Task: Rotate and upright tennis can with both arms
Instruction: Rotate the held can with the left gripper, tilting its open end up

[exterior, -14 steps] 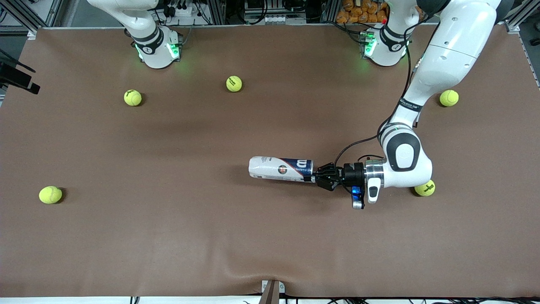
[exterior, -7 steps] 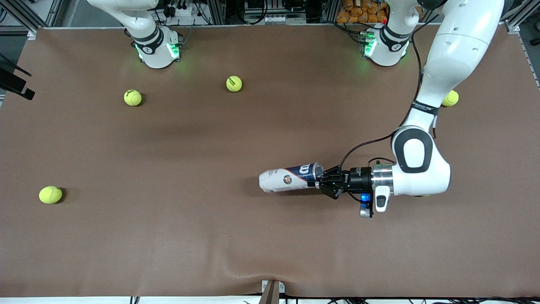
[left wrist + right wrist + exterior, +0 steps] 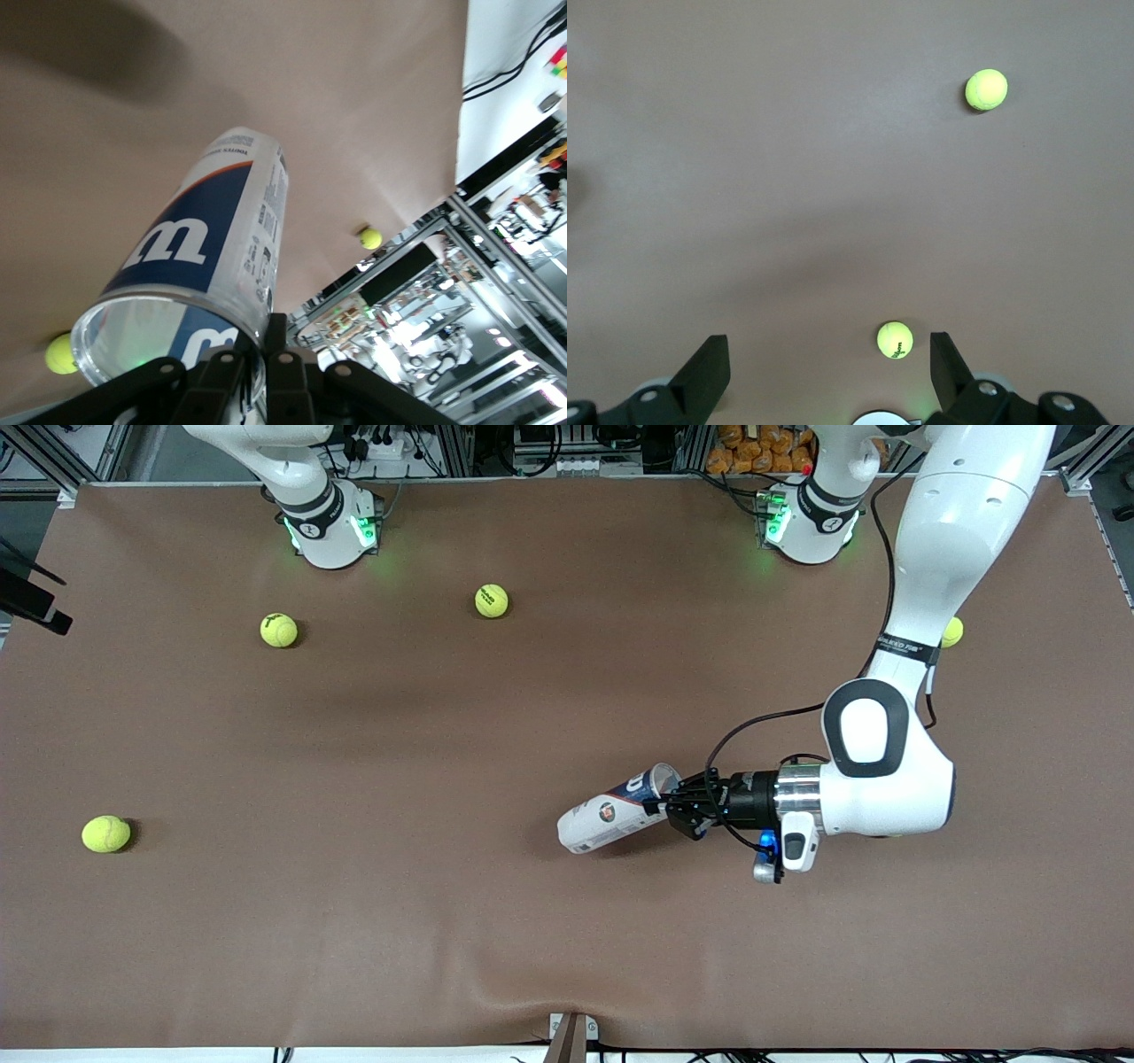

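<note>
- Clear plastic rim, that's what I've got: my left gripper (image 3: pixel 671 804) is pinched shut on the open mouth of the tennis can (image 3: pixel 614 810), one finger inside the rim, one outside.
- Can hangs mid-table, toward my left arm's end, tilted: white base well above the brown mat (image 3: pixel 354 921), gripped mouth higher still.
- Long axis runs from my left gripper out toward the right arm's end and slightly nearer the front camera; the can's body lies straight ahead of my fingertips.
- In the left wrist view the can (image 3: pixel 204 257) rises away from my fingers (image 3: pixel 285 381), "W" label facing up.
- My judgement: the gripper is the pivot, so the base has to swing down and under it.
- Right gripper (image 3: pixel 828 372) hangs spread wide and empty high above the mat at its own end, waiting; left arm is far nearer.
- Room looks generous: nearest tennis ball (image 3: pixel 951 631) is well apart, near the left arm's end, and table edges are distant.
</note>
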Available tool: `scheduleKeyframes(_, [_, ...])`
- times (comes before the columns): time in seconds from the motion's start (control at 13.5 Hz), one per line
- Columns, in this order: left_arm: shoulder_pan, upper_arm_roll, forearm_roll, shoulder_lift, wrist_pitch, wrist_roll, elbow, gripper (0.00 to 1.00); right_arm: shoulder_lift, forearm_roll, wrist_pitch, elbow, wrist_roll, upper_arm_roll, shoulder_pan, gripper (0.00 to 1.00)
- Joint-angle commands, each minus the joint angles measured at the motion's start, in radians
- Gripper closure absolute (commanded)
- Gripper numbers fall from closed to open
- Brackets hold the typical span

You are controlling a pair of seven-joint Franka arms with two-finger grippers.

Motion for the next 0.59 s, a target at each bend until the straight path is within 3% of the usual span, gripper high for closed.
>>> scheduleKeyframes(0.0, [-0.017, 0.003, 0.067, -0.034, -0.007, -0.044, 0.006, 0.98, 0.002, -0.062, -0.01, 0.013, 0.012, -0.006, 0.047, 0.0])
scheduleKeyframes(0.15, [-0.021, -0.001, 0.139, -0.052, -0.007, -0.114, 0.006, 0.98, 0.002, -0.058, -0.013, 0.013, 0.014, -0.007, 0.045, 0.0])
scheduleKeyframes(0.52, [-0.168, 0.002, 0.361, -0.089, -0.008, -0.33, 0.039, 0.98, 0.004, 0.002, -0.031, 0.011, 0.016, -0.012, 0.027, 0.0])
